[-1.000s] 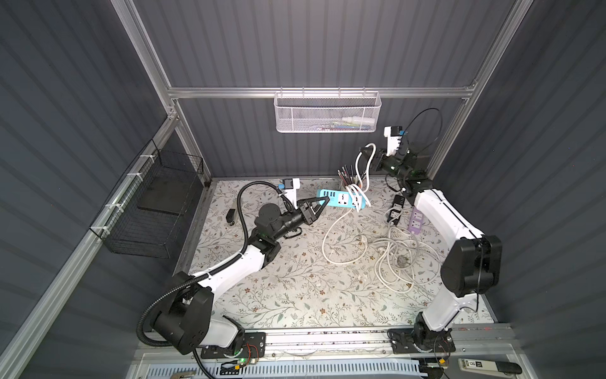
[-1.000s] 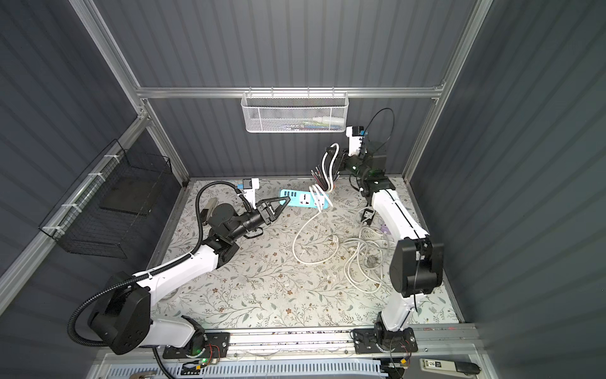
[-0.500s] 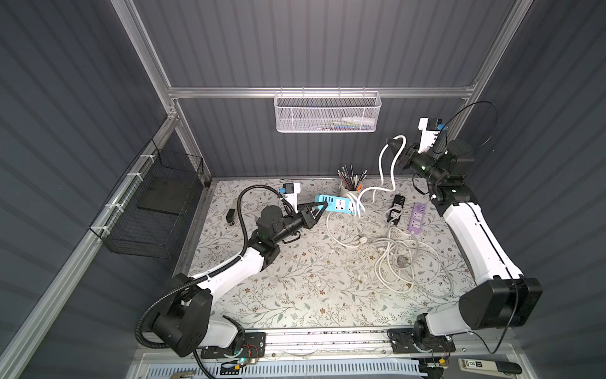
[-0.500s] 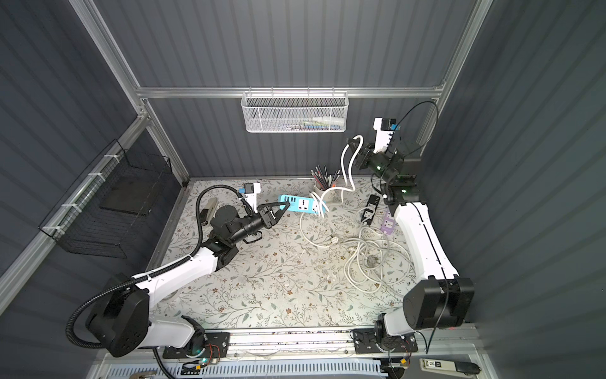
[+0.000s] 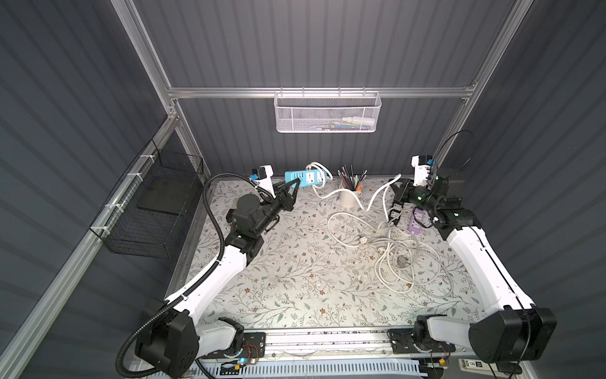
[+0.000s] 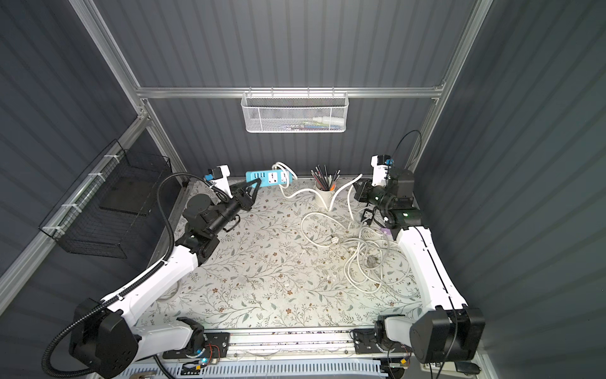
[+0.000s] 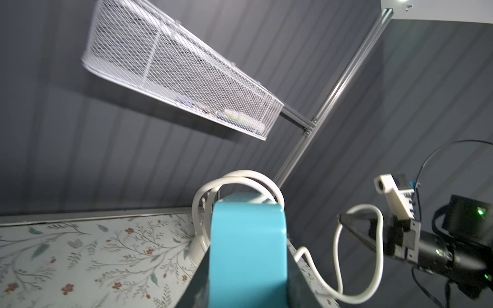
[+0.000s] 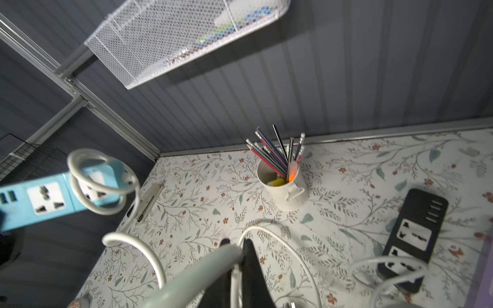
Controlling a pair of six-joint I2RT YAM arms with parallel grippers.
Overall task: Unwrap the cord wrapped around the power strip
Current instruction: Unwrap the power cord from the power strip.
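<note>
The blue power strip (image 5: pixel 303 178) hangs in the air above the worktop (image 5: pixel 295 279). The left pincer (image 5: pixel 291 185) is clamped narrow on one end of it. At the end farthest from that pincer, two loops of the white cord (image 7: pixel 240 174) circle the strip. From there the cord sags towards the worktop and rises to the right pincer (image 5: pixel 396 187), which is pinched tight on it, raised and well apart from the left one. A pencil cup (image 5: pixel 349 197) stands between the two pincers. Below the right pincer lie a black power strip (image 8: pixel 413 234) and a purple strip (image 5: pixel 416 223). A tangle of pale cords (image 5: pixel 400 256) lies near them.
</note>
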